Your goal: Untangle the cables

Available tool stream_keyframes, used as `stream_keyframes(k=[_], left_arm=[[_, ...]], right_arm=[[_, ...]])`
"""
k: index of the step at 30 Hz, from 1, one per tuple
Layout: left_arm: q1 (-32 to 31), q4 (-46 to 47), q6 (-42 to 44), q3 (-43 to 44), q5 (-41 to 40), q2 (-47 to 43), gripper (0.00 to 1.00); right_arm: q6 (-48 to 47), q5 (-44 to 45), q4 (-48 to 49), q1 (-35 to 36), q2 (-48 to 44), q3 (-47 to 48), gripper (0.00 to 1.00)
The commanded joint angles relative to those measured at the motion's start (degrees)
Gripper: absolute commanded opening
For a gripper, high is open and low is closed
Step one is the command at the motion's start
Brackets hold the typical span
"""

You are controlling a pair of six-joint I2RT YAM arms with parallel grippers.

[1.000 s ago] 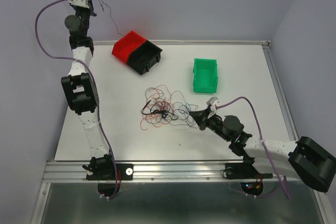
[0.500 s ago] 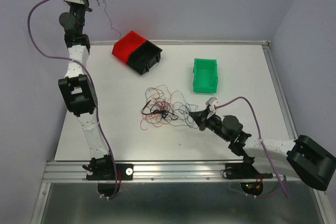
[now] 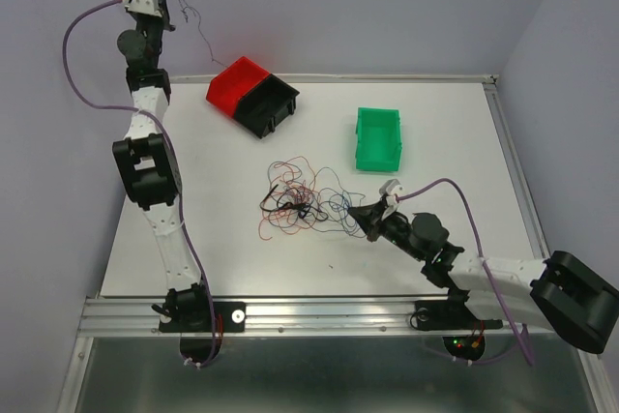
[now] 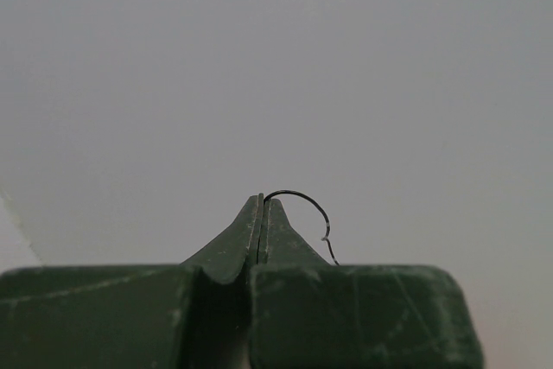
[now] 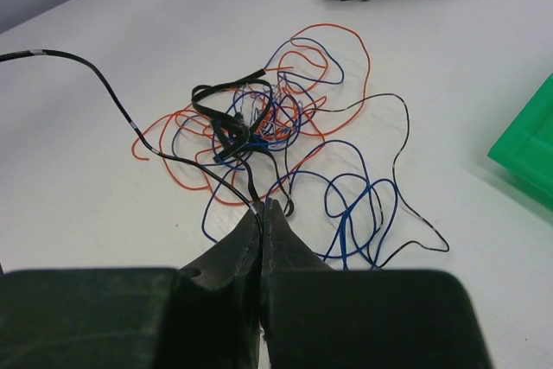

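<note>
Seen from above, a white desk (image 3: 213,239) carries a loose tangle of thin red, orange, blue and black cables (image 3: 300,202) at the centre of the frame. A red-and-black bin (image 3: 251,94) sits at upper centre-left and a green bin (image 3: 377,137) to its right, both apart from the tangle.

The left gripper (image 3: 166,5) is raised high in the upper left corner. Its jaws are clenched on one black wire (image 3: 198,26), which dangles toward the red-and-black bin.

The right gripper (image 3: 366,218) lies low at the tangle's right edge. Its jaws are pressed together, and a black strand (image 5: 112,92) runs right to their tips. I cannot tell whether it is pinched.
</note>
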Motion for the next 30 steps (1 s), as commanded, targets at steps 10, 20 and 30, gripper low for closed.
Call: stream_keyframes(k=[10, 20, 30], left_arm=[[0.3, 12.5, 2.9, -10.6, 5.7, -3.7, 0.0], [0.1, 26.2, 4.4, -30.9, 11.8, -10.1, 0.0], [-1.0, 22.1, 1.8, -30.3, 18.3, -8.1, 0.0]], right_arm=[[-0.9, -1.1, 2.9, 0.1, -1.2, 0.9, 0.01], [-0.6, -1.5, 2.9, 0.0, -2.0, 0.6, 0.01], [-0.3, -1.9, 2.9, 0.1, -2.0, 0.6, 0.01]])
